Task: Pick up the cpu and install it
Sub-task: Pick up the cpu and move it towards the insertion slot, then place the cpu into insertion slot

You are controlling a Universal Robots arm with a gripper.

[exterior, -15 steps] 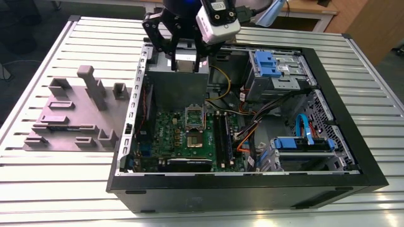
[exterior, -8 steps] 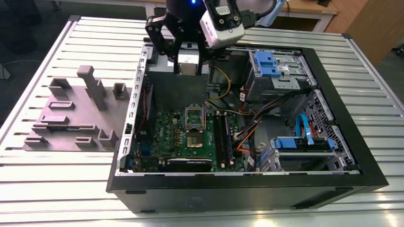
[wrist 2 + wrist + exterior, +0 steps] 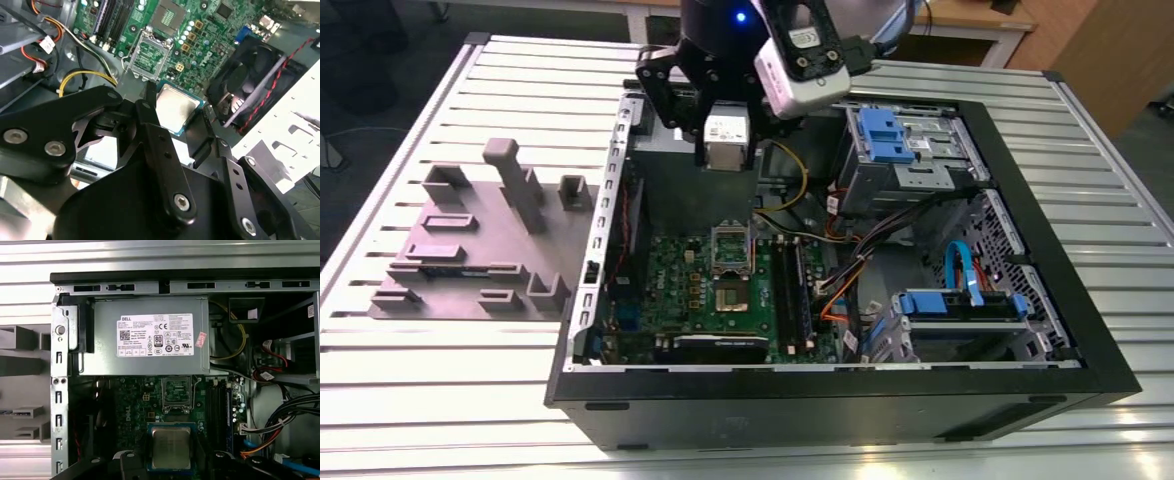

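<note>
The end effector [image 3: 176, 114] grips the cpu [image 3: 174, 104] by its edges, held above the motherboard [image 3: 135, 405] — near the open socket [image 3: 176, 392], not over it. A tilted or misrotated chip could bend socket pins — or slip free.

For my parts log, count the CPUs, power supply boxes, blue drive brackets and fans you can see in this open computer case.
cpu: 1
power supply box: 1
blue drive brackets: 2
fan: 1
Total: 5
</note>
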